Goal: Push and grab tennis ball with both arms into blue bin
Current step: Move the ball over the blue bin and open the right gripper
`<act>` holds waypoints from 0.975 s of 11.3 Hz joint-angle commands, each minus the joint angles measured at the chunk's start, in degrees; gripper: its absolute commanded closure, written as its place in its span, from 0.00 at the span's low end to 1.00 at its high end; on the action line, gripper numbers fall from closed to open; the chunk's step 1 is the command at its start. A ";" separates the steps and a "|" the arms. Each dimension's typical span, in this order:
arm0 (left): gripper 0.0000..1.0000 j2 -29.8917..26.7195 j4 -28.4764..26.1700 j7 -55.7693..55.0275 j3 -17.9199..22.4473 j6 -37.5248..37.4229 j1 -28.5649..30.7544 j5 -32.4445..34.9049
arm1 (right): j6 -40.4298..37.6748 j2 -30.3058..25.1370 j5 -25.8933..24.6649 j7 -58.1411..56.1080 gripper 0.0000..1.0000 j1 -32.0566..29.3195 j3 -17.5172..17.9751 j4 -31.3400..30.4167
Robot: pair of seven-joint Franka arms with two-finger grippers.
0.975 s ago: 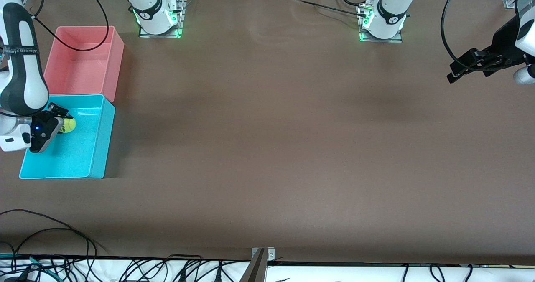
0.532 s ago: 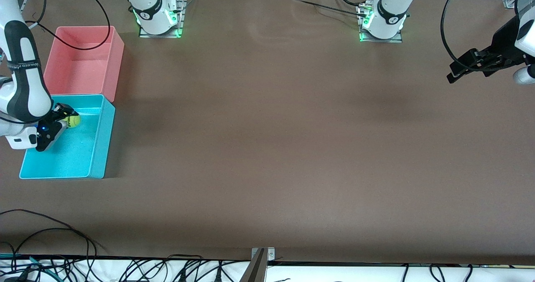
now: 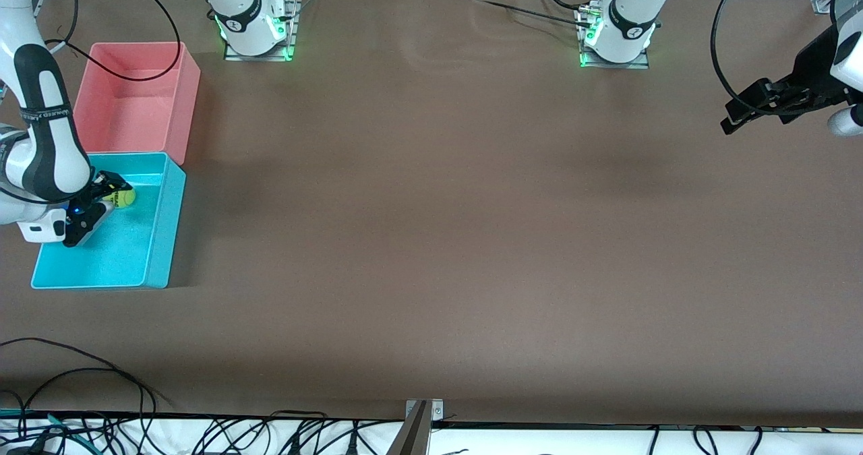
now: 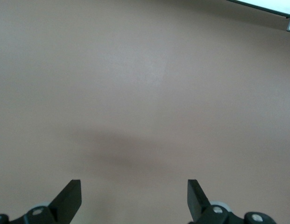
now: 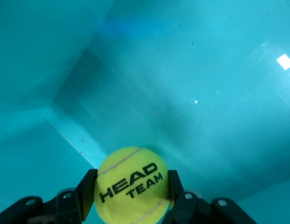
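At the right arm's end of the desk [image 3: 431, 239] we are holding the tennis ball [image 3: 123, 197] in the right hand [image 3: 116, 192], its two fingers [image 5: 87, 189] pressing the ball's sides. The right wrist view is showing the lettering on the ball facing up at us and the blue floor beneath it. The hand is hanging over the blue bin [image 3: 162, 239], inside its walls, toward the end that is touching the pink bin [image 3: 185, 98].

As we judge it, the release is the step in hand. To do it well, we are wanting the ball low over the floor before the fingers part, since a fuzzy ball let go from higher up is likely to bounce and could clear the rim. We are also wanting it away from the walls, so a rebound is staying inside. Opening the fingers evenly and lifting straight up should keep them from flicking the ball.

The blue bin is holding nothing on its floor that we can see; the ball is in the grip over it. The pink bin, farther from the front camera, is showing only a bare floor.

At the other end of the desk, the left hand [image 3: 740, 111] is waiting over bare desk, its fingers [image 4: 70, 198] spread wide with nothing between them.
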 commanded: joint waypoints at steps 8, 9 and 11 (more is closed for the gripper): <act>0.00 -0.18 -0.09 -0.47 0.23 -0.46 -0.17 -0.64 | -4.48 -0.90 0.19 4.46 0.00 -0.84 0.50 2.42; 0.00 -0.18 -0.09 -0.47 0.23 -0.46 -0.26 -0.64 | -6.23 -0.99 0.19 4.46 0.00 -0.76 0.59 3.64; 0.00 -0.18 -0.09 -0.56 0.23 -0.46 -0.26 -0.64 | -10.89 -1.34 0.45 4.38 0.00 -0.67 0.67 6.10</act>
